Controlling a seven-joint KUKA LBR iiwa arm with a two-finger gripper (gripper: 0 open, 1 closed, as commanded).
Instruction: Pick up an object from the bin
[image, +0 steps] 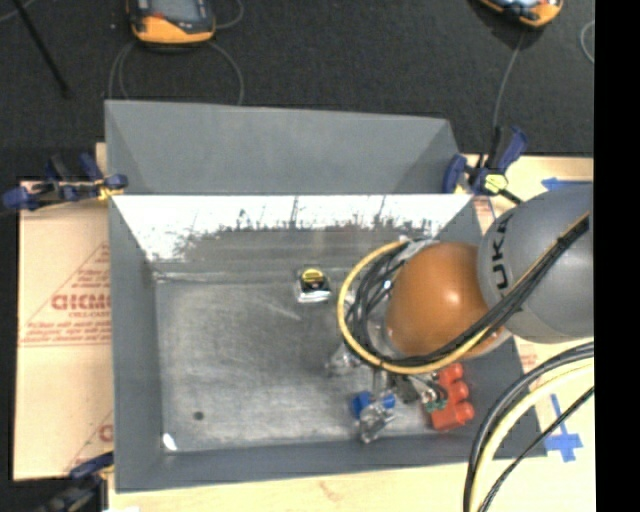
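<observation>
Seen from above, the claw (373, 418) sits low in the near right corner of the grey metal bin (140, 330) — whether it is open or closed cannot be told. A small blue object (359, 405) lies right at it and a red blocky plastic piece (453, 400) just beside it — a small yellow-and-black object (312, 283) lies well apart.

A single camera looks down, slightly slanted, into the grey bin (230, 350).

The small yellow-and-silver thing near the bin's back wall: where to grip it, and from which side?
Probably across its middle from straight above, closing from the view's left and right: the yellow-and-silver thing lies alone on the bin floor, with the sloping back wall close behind.
</observation>
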